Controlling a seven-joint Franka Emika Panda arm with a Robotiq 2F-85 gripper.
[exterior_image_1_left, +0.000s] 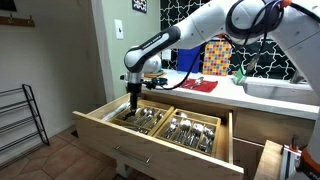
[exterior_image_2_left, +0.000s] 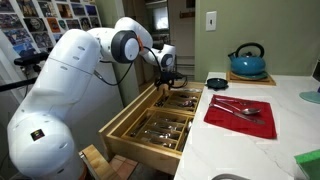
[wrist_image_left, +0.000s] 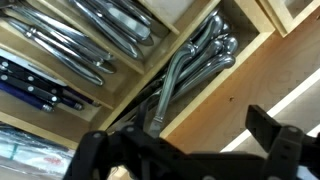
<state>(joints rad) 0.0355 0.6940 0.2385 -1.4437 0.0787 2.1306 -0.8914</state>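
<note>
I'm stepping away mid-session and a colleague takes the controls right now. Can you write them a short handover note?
Gripper: open and empty, low over the open wooden drawer, just above the cutlery in its end compartment. Whether it touches anything cannot be told.
Things: the drawer's dividers are full of metal cutlery. The wrist view shows a bundle of handles close to the gripper. A few utensils lie on the red mat on the counter.
Done: drawer open, arm over it.
Left: nothing gripped yet.
</note>
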